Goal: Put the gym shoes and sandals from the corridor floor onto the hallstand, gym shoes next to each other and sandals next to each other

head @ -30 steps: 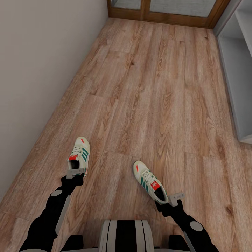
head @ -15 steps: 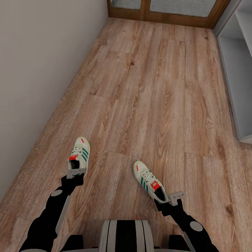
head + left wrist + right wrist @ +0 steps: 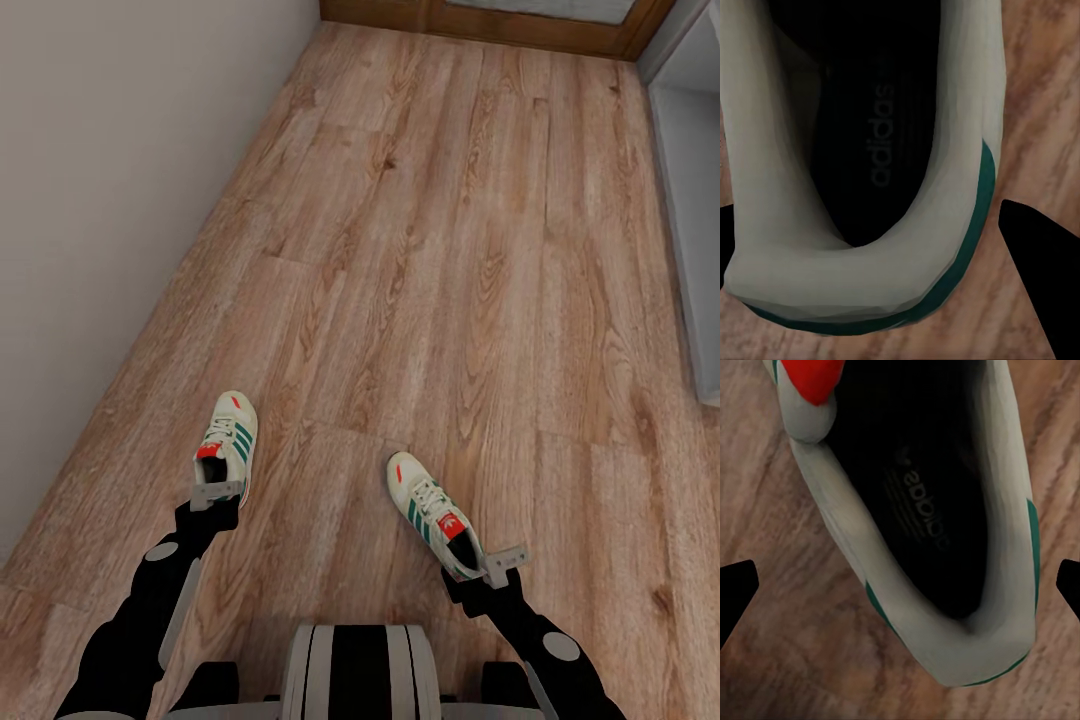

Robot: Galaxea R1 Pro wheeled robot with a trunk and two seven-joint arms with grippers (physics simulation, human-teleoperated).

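Two cream gym shoes with green stripes and orange-red patches are in view: the left one hangs just over the corridor floor (image 3: 450, 250), the right one stands on it. My left gripper (image 3: 216, 493) is shut on the heel of the left gym shoe (image 3: 229, 436). In the left wrist view its heel rim (image 3: 862, 292) sits between the dark fingertips (image 3: 1039, 270). My right gripper (image 3: 503, 561) is open around the heel of the right gym shoe (image 3: 430, 510), whose toe points away to the left. Its dark insole (image 3: 922, 510) shows in the right wrist view, with a fingertip (image 3: 733, 585) at each side. The sandals are out of view.
A pale wall (image 3: 100, 200) runs along the left side. The grey hallstand (image 3: 692, 200) lines the right edge of the corridor. A wooden door frame (image 3: 480, 22) closes the far end. Open planks stretch ahead between wall and stand.
The whole picture has shifted, so the camera moved: floor and door frame slid up the frame. Both shoes kept their heels at the grippers; the right shoe's toe swung slightly.
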